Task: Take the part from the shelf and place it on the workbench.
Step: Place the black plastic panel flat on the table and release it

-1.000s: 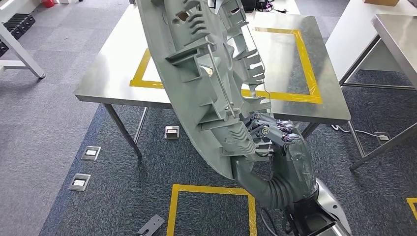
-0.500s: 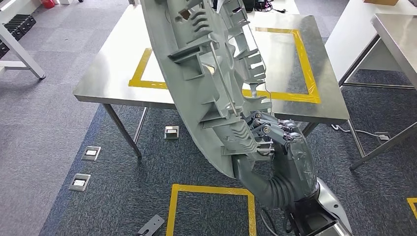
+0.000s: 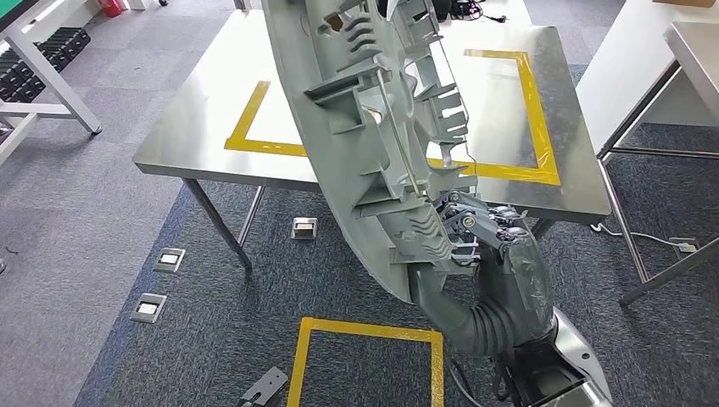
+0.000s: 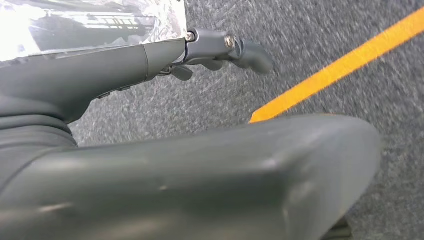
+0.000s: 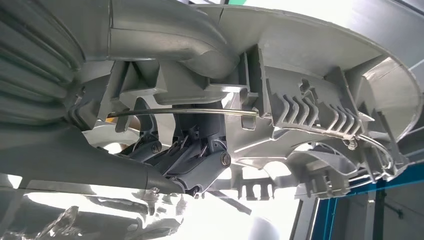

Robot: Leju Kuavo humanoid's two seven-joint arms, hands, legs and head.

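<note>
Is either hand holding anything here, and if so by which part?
The right hand grips the large grey ribbed part at its lower end, fingers hooked into the ribs. The left hand holds nothing.

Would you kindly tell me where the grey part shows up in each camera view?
Head view: the grey part stands tall at centre, before the workbench, its lower end gripped by the right hand.
Right wrist view: its ribbed inner side spans the picture.
Left wrist view: not in it.
Shared landmark: the thin wire rod along the ribs.
</note>
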